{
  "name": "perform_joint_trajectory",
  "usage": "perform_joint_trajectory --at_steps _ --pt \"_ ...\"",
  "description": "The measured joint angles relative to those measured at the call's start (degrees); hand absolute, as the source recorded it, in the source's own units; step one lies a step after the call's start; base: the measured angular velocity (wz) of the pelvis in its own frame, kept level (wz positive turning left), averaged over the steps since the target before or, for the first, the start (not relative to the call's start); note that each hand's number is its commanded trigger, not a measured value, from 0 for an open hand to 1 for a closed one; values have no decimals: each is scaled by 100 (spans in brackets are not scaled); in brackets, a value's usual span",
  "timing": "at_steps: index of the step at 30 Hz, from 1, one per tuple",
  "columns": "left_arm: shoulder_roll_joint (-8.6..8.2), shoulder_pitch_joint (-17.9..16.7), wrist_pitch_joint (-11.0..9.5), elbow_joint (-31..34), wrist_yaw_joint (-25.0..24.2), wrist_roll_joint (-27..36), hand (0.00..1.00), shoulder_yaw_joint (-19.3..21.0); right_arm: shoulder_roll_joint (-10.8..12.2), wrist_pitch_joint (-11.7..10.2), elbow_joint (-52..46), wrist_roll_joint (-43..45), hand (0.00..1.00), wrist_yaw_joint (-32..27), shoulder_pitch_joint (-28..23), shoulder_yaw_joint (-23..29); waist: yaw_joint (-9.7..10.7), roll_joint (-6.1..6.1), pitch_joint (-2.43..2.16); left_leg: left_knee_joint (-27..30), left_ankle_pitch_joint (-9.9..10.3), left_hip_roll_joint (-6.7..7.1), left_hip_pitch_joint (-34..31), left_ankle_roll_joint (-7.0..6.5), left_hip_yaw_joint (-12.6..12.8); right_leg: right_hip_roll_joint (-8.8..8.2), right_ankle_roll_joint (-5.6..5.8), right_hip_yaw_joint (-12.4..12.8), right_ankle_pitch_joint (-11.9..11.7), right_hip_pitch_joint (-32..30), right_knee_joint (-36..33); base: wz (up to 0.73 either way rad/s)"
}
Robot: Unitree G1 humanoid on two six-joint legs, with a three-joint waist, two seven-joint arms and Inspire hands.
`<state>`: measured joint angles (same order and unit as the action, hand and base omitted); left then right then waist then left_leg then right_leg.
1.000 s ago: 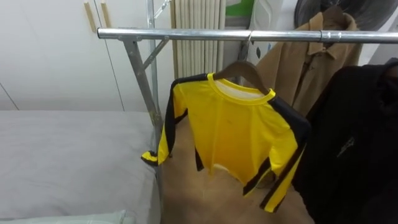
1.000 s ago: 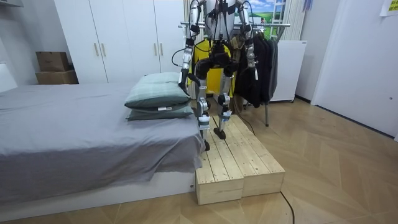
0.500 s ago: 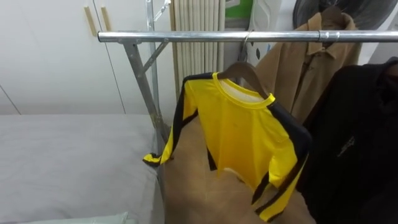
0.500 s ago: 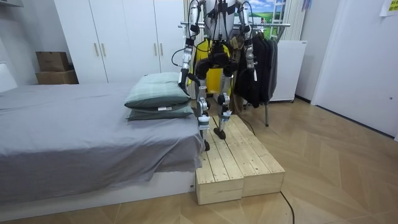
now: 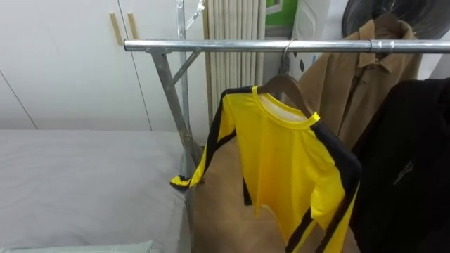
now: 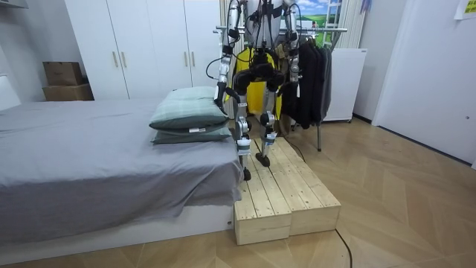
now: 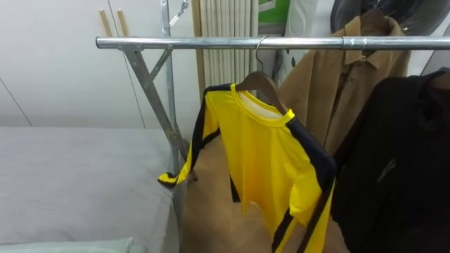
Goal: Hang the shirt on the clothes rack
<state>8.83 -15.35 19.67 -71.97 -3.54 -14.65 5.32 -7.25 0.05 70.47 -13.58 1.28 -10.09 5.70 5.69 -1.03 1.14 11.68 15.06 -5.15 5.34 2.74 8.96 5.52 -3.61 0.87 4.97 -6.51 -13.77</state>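
A yellow long-sleeved shirt with black stripes down its sleeves hangs on a wooden hanger. The hanger's hook is over the metal rail of the clothes rack. One sleeve trails down to the left, near the bed's corner. In the room view I stand upright on a wooden platform, facing the rack with my back to the camera. My left hand and right hand hang low at my sides, away from the shirt and too small to read.
To the right on the same rail hang a tan coat and a black garment. The grey bed lies at my left, with two pillows by the platform. White wardrobe doors stand behind the rack's slanted leg.
The eye view has shifted, so the rack and shirt sit further right in the picture. The shirt stays hung on the rail, and my stance in the room view is nearly the same.
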Motion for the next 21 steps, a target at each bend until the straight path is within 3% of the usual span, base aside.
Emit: perform_joint_trajectory --at_steps 13,21 --pt "17 28 13 2 1 -7 0 -104 -11 4 6 -181 0 -66 136 -208 -1 56 21 -13 3 0 25 0 -76 5 -28 -70 32 38 -18 3" --pt "23 74 -1 7 2 -104 0 -126 -52 -29 -114 439 0 -83 240 -362 -110 64 23 0 4 -15 34 4 -103 42 -28 -89 46 52 -9 0"
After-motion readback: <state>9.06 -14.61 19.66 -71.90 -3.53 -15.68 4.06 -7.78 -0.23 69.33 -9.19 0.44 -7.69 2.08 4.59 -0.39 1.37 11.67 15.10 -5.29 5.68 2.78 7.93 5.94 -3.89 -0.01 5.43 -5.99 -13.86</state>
